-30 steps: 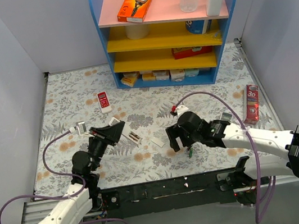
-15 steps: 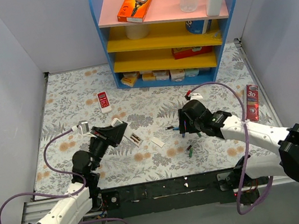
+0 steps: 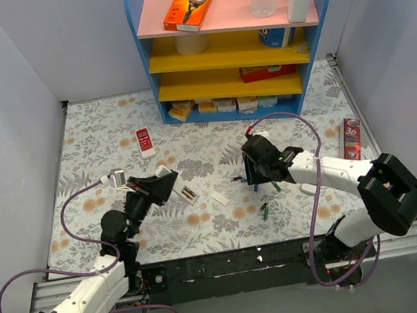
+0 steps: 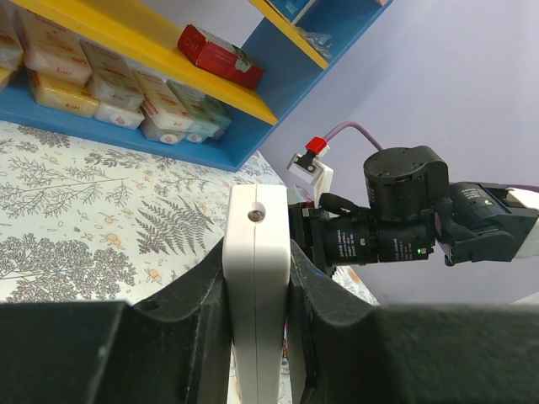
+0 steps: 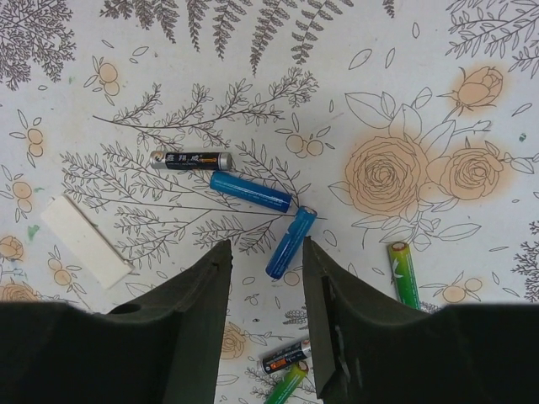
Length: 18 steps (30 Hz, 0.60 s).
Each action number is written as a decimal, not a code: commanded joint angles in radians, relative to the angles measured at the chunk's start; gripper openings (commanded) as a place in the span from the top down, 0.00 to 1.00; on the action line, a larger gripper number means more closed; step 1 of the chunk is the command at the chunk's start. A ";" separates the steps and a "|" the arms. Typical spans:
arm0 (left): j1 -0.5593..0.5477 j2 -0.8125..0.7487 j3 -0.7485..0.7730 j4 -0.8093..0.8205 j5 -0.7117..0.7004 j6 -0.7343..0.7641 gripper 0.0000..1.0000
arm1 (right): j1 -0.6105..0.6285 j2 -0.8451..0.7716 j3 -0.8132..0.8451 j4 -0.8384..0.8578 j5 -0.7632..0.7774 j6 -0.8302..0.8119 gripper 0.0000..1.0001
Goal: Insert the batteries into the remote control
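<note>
Remote [image 4: 255, 295]: clamped edge-on in my left pincer [image 4: 257, 252], left of table centre and nearest my base. Fingers press it on both sides, and the end with a small hole points away from me. The battery bay shows only small in the top view, so I can't tell whether any cell is in. I judge none, since six batteries [image 5: 250, 191] lie loose on the mat [image 5: 438, 84]: two blue, two green, two dark. The white cover [image 5: 84, 240] lies flat on the mat, left of them, so the bay looks opened. That step looks done, with all the loading left. Further out is my right pincer [image 5: 264, 246], low over the cluster with jaws partway apart. It straddles the lower end of one blue battery [image 5: 290, 242], which lies slanted between the fingers. There is a gap on each side, no contact visible, nothing held. The second blue one and a dark one sit just beyond it. Farthest is the shelf [image 3: 226, 116], not involved.
</note>
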State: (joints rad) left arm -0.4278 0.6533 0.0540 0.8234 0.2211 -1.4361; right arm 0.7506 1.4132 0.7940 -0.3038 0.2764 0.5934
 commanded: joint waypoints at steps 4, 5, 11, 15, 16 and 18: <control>-0.008 -0.007 -0.105 0.011 -0.015 0.020 1.00 | -0.002 0.046 0.062 -0.052 0.004 -0.033 0.54; -0.008 -0.007 -0.105 0.011 -0.016 0.020 1.00 | -0.002 0.050 0.063 -0.058 0.023 -0.032 0.54; -0.009 -0.011 -0.103 0.006 -0.016 0.022 1.00 | -0.002 0.078 0.065 -0.061 0.044 -0.032 0.58; -0.008 -0.012 -0.103 0.006 -0.017 0.022 1.00 | -0.002 0.098 0.063 -0.060 0.047 -0.033 0.60; -0.009 -0.012 -0.105 0.006 -0.017 0.022 1.00 | -0.002 0.107 0.062 -0.057 0.046 -0.035 0.63; -0.008 -0.012 -0.103 0.006 -0.016 0.022 1.00 | -0.002 0.112 0.060 -0.057 0.043 -0.037 0.64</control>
State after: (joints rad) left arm -0.4339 0.6525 0.0540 0.8192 0.2176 -1.4311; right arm 0.7506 1.5070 0.8230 -0.3508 0.2947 0.5671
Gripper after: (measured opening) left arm 0.229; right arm 0.378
